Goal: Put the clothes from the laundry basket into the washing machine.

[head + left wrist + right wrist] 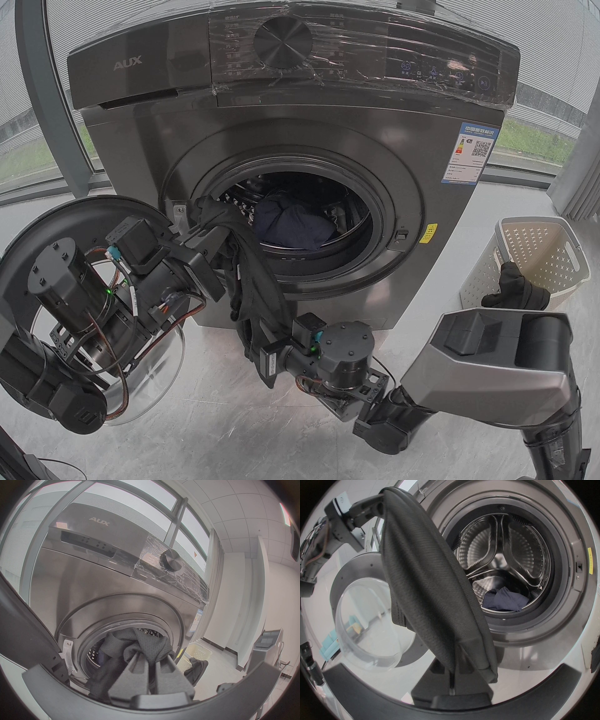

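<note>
Now, your left gripper (153, 663) and right gripper (453, 680) each pinch an end of the dark grey mesh garment (253, 281), strung between them at the washing machine (137, 144) door rim. Beyond the left fingers (134, 673) the drum (503, 548) gapes, a navy garment (290, 225) inside. A blue-and-white label (470, 153) and a yellow sticker (428, 233) sit past its far rim.

Head camera looks down on washing machine (350, 125); both wrist cameras close, facing it.

Black garment (431, 583) drapes before the drum (500, 558) — navy cloth (504, 600) inside.
</note>
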You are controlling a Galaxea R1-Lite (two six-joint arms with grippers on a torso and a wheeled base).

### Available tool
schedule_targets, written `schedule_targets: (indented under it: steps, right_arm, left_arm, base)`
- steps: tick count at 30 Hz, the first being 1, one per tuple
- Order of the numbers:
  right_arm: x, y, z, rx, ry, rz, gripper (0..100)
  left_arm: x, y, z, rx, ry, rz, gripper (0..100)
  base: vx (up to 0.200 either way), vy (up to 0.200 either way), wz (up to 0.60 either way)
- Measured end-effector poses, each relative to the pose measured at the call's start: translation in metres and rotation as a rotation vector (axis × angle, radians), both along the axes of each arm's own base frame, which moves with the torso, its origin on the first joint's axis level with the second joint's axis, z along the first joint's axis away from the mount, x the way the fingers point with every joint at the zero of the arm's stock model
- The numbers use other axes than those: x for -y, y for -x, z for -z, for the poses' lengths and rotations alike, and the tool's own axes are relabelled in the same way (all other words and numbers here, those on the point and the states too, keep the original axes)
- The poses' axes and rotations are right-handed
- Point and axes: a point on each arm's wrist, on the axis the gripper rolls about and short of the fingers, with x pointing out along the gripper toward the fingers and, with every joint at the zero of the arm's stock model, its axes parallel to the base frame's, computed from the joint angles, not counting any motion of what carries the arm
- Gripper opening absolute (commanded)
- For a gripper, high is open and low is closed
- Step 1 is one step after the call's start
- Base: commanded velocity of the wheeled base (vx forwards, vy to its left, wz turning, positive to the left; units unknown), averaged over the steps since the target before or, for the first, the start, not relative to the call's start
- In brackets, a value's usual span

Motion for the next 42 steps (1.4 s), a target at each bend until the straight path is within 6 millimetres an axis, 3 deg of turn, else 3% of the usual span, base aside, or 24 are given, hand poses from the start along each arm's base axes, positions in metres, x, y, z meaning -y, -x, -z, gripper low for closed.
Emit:
schedule_targets:
  steps: [5, 10, 18, 21, 29, 42]
  right_arm:
    - [0.024, 0.028, -0.009, -0.045, 0.058, -0.039, 0]
    - [0.066, 0.047, -0.040, -0.045, 0.066, -0.086, 0]
    - [0.145, 0.035, -0.089, 0.063, -0.024, -0.054, 0]
    - [0.162, 0.031, -0.103, 0.126, -0.063, -0.018, 0]
    - [0.172, 0.028, -0.130, 0.217, -0.128, 0.063, 0]
    - [0.175, 0.028, -0.172, 0.344, -0.229, 0.130, 0]
  left_arm:
    - [-0.002, -0.002, 0.000, 0.001, 0.000, -0.009, 0]
    - [-0.003, -0.004, -0.001, 0.002, 0.001, -0.017, 0]
    - [-0.007, -0.005, -0.001, 0.004, 0.001, -0.030, 0]
    - [-0.010, -0.004, -0.003, 0.008, -0.001, -0.035, 0]
    - [-0.023, 0.011, -0.009, 0.029, -0.001, -0.013, 0]
    - [-0.031, 0.029, -0.039, 0.152, 0.057, 0.011, 0]
  base:
    - [0.000, 0.000, 0.00]
    - [0.000, 0.000, 0.00]
    - [0.000, 0.000, 0.00]
    - [0.000, 0.000, 0.00]
    - [0.000, 0.000, 0.00]
    - [0.000, 0.000, 0.00]
